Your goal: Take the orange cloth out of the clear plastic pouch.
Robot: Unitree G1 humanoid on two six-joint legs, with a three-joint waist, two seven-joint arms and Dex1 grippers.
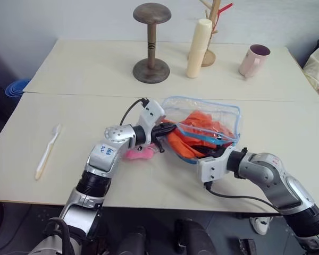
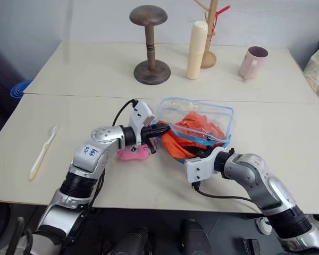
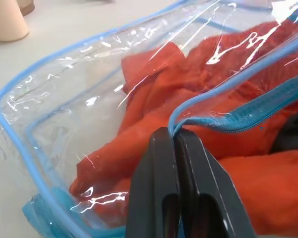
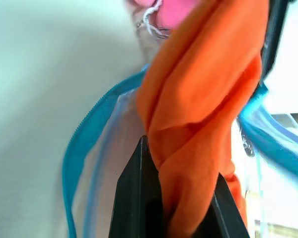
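Orange cloth [image 1: 199,133] bunches half out of the clear plastic pouch [image 1: 218,114] at mid-table, beside a pink toy [image 1: 138,154]. From the left, the left gripper [image 3: 175,141] reaches in nearly level, jaws pinched tight on the pouch's blue zipper edge. From the right, the right gripper [image 4: 181,148] angles inward, clamped on a fold of cloth.

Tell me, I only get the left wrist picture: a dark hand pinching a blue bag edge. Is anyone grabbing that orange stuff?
Observer: Yes. The right hand is shut on a fold of the orange cloth.
Visitor: Is the cloth out yet?
Observer: Partly; much still lies inside the clear plastic pouch.
Visitor: Anything else nearby?
Observer: A pink plush toy lies under the left hand.
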